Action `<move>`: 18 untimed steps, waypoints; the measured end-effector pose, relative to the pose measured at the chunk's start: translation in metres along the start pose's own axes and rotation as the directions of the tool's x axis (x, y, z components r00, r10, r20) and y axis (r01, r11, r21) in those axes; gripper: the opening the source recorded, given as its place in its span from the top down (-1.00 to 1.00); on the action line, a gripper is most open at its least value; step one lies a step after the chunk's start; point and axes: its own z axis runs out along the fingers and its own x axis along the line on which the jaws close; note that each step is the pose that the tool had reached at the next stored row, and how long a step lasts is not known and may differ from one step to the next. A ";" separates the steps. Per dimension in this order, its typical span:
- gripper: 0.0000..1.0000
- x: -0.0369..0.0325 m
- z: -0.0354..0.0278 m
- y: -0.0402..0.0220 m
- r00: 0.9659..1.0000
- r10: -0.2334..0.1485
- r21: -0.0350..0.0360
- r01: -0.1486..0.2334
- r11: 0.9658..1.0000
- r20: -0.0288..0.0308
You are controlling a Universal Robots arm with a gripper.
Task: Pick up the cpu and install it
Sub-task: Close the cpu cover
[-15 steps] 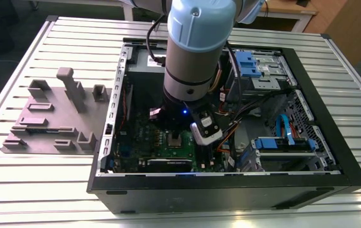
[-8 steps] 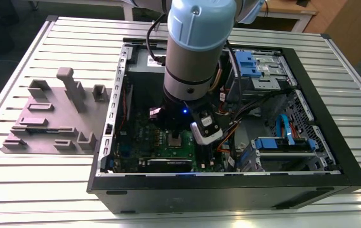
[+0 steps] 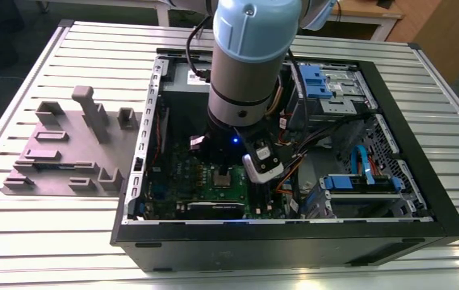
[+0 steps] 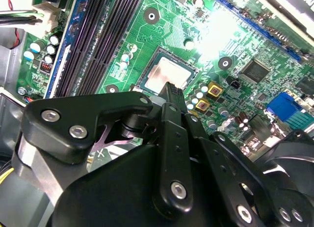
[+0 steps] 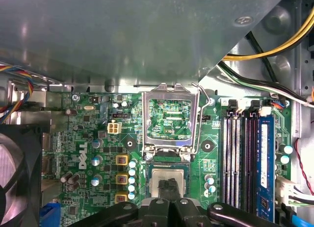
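The cpu (image 5: 168,175) is a silver-grey square lying flat in the socket of the green motherboard (image 5: 105,138); it also shows in the second wrist view (image 4: 167,72) and in the exterior view (image 3: 224,177). My gripper (image 5: 169,188) hangs just over the cpu's near edge. Its black fingertips (image 4: 174,92) are pressed together with nothing between them. The socket's metal frame (image 5: 169,116) stands tilted open beside the cpu. In the exterior view the arm (image 3: 250,72) reaches down into the open computer case (image 3: 294,235).
A grey metal box (image 5: 122,36) overhangs the board beyond the socket. Memory slots (image 5: 245,153) and loose cables (image 5: 260,65) lie to one side, a black fan (image 5: 14,178) to the other. A grey parts fixture (image 3: 68,145) sits on the slatted table at the exterior view's left.
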 end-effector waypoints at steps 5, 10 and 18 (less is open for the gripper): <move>0.79 0.0000 -0.0002 0.0000 1.000 0.000 0.000 0.000 1.000 0.000; 0.79 0.0000 -0.0006 0.0000 1.000 0.000 0.000 0.000 1.000 0.000; 0.79 0.0001 -0.0040 0.0002 1.000 0.000 0.000 0.000 1.000 0.000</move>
